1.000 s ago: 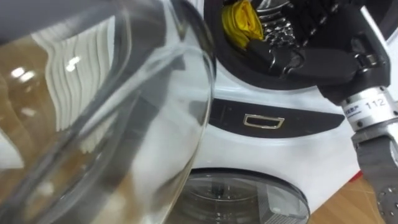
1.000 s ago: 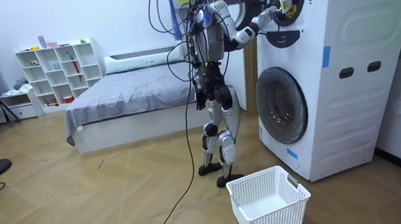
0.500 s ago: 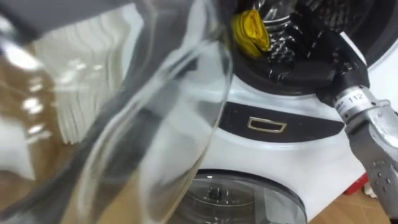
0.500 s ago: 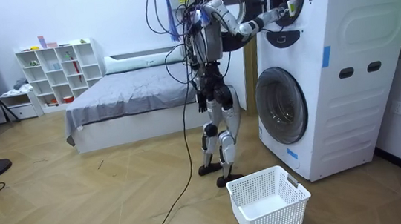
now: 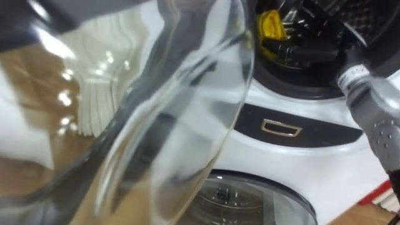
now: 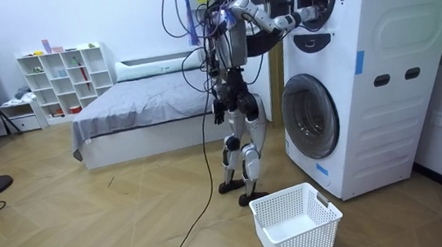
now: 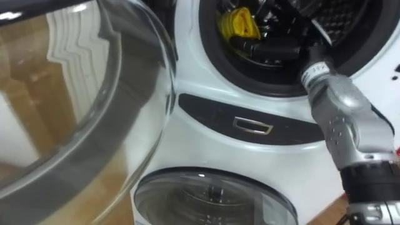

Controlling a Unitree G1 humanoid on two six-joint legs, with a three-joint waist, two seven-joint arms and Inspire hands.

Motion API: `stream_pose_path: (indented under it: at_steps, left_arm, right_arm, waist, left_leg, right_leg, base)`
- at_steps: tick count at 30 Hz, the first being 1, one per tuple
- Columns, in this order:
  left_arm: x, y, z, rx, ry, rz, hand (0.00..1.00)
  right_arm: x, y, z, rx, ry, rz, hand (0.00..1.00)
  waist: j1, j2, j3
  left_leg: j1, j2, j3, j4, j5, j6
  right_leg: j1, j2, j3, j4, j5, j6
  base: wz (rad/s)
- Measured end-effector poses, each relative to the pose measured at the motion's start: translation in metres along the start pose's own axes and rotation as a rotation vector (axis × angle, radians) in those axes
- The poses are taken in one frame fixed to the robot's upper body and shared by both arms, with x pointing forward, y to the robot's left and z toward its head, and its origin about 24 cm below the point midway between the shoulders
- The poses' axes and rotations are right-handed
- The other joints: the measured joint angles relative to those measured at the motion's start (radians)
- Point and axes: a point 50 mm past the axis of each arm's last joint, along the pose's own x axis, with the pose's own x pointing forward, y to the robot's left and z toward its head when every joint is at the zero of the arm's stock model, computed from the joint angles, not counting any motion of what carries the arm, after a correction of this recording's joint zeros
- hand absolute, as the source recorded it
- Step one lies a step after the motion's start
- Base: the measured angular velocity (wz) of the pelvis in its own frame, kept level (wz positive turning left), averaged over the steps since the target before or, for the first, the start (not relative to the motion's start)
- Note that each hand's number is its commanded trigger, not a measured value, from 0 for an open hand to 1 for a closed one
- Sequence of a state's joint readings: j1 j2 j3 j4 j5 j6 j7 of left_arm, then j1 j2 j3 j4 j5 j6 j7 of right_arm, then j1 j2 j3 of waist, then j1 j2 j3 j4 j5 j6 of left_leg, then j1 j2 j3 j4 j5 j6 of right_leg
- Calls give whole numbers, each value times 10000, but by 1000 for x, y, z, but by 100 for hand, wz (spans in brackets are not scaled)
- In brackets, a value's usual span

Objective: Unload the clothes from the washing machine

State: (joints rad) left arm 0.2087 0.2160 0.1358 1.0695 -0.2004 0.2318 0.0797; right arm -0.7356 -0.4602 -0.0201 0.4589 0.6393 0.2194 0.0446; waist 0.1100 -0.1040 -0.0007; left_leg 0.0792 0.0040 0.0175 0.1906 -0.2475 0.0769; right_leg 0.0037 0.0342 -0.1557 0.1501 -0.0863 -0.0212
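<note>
Yellow cloth point(image 7: 236, 24) lies in the drum point(image 7: 340, 15) just beside the right robot hand point(image 7: 275, 47); its grip is open.

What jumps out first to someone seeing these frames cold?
The open glass door looms close across the left of the eye views. To its right, the robot's right hand reaches into the upper drum, beside a yellow cloth. In the room view, a white basket stands by the robot's feet.
</note>
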Motion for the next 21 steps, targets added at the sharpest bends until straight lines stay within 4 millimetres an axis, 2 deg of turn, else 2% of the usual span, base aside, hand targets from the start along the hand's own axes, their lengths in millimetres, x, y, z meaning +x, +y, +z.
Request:
stream_pose_path:
  at_steps: [4,10,16,21]
  left_arm:
    - [0,1,-2,10,118,8,0]
    - [-1,0,6,3,-191,-39,0]
    - [-1,0,2,7,-73,-43,0]
    - [-2,-2,8,-92,-251,-127,0]
  right_arm:
    - [0,-3,-1,-158,80,-347,0]
    - [6,-4,-3,-203,362,-593,0]
    - [12,-4,4,-217,463,-786,0]
    - [12,-8,1,-750,661,-1014,0]
  waist:
    - [53,-9,-5]
    - [44,-9,-6]
    - [-22,5,-16]
    - [5,3,-31]
  left_leg:
    - [2,-18,-3,68,0,1]
    - [-63,-43,31,70,2,4]
    - [-143,-50,-100,136,20,-30]
    - [-148,-63,-86,137,23,-34]
  right_leg:
    - [20,-38,-108,0,0,0]
    - [0,-76,-113,5,-9,-6]
    - [8,-89,-237,7,-30,-41]
    - [5,-103,-267,12,-30,-41]
  base:
    - [0]
    - [1]
    - [6]
    - [1]
